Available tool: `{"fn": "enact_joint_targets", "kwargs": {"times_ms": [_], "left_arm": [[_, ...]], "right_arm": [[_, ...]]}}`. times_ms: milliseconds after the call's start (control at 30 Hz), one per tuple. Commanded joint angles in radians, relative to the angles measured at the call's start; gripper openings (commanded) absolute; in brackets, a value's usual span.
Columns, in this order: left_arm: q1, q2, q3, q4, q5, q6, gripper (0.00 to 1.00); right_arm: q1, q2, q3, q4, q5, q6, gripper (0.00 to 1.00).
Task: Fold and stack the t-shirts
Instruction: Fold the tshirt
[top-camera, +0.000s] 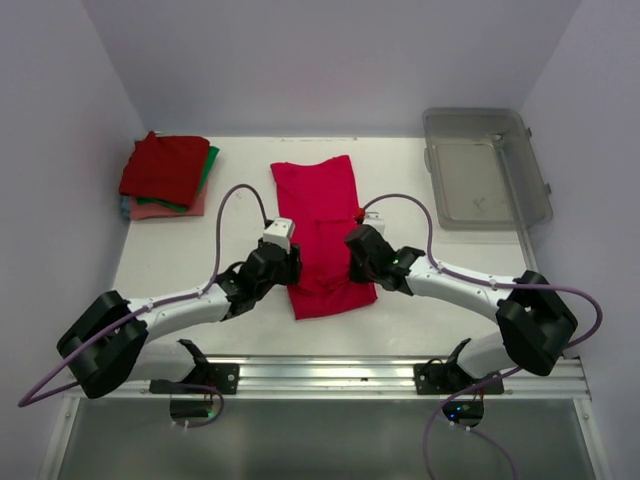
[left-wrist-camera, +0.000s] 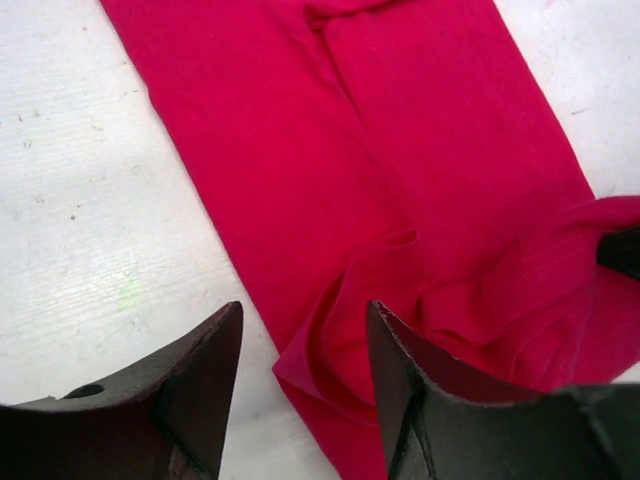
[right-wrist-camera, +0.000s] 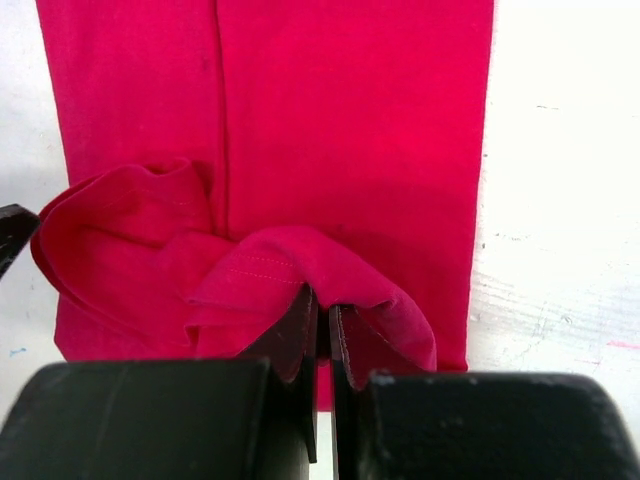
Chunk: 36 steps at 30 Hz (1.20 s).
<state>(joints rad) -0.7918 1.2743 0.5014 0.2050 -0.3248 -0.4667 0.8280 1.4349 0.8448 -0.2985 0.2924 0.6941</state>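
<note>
Top external view: the crimson-pink t-shirt (top-camera: 320, 230) lies mid-table (top-camera: 170, 255) as a long strip running away from the arms. Its near end is bunched between the left gripper (top-camera: 285, 262) and the right gripper (top-camera: 355, 262). A stack of folded t-shirts (top-camera: 165, 175) sits at the far left corner, dark red on top, with green and salmon-pink below. The clear grey plastic bin (top-camera: 487, 170) stands at the far right, and every shirt lies outside it.

Left wrist view: the left gripper (left-wrist-camera: 300, 390) has its fingers (left-wrist-camera: 195, 400) parted. They straddle the shirt's (left-wrist-camera: 380, 180) rumpled near-left edge and clamp nothing.

Right wrist view: the right gripper (right-wrist-camera: 322, 300) has its fingers pressed almost together, pinching a raised fold of the shirt's (right-wrist-camera: 330, 110) hem.
</note>
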Motion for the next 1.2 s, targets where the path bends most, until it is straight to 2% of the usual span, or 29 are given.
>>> {"fn": "enact_joint_targets", "kwargs": {"times_ms": [0, 133, 233, 333, 400, 433, 500, 567, 800, 1000, 1167], "left_arm": [[0.011, -0.062, 0.106, -0.252, 0.040, 0.023, 0.56], [0.011, -0.096, 0.196, -0.505, -0.022, -0.006, 0.70], [0.016, -0.101, 0.213, -0.581, -0.029, -0.007, 0.75], [0.031, -0.090, 0.229, -0.587, 0.053, -0.023, 0.78], [0.054, -0.076, 0.227, -0.560, 0.111, -0.026, 0.79], [0.069, -0.070, 0.226, -0.549, 0.203, -0.027, 0.79], [0.113, -0.050, 0.218, -0.504, 0.298, -0.036, 0.78], [0.135, -0.038, 0.210, -0.484, 0.313, -0.044, 0.75], [0.172, -0.018, 0.164, -0.311, 0.320, -0.032, 0.74], [0.215, 0.046, 0.155, -0.222, 0.521, -0.026, 0.73], [0.239, 0.166, 0.181, -0.162, 0.592, -0.023, 0.69]], "right_arm": [[-0.012, -0.014, -0.003, 0.025, -0.002, -0.019, 0.00], [-0.020, -0.022, -0.004, 0.021, -0.007, -0.021, 0.00], [-0.024, -0.011, -0.001, 0.028, -0.019, -0.021, 0.00], [-0.027, 0.013, 0.010, 0.030, -0.038, -0.019, 0.00], [-0.026, 0.027, 0.014, 0.032, -0.045, -0.016, 0.00], [-0.026, 0.028, 0.016, 0.032, -0.048, -0.015, 0.00], [-0.026, 0.027, 0.013, 0.033, -0.053, -0.015, 0.00], [-0.027, 0.024, 0.011, 0.033, -0.053, -0.015, 0.00], [-0.026, 0.004, -0.016, 0.035, -0.052, -0.008, 0.00], [-0.026, 0.009, -0.019, 0.030, -0.048, -0.008, 0.00], [-0.026, 0.015, -0.018, 0.038, -0.053, -0.008, 0.00]]}}
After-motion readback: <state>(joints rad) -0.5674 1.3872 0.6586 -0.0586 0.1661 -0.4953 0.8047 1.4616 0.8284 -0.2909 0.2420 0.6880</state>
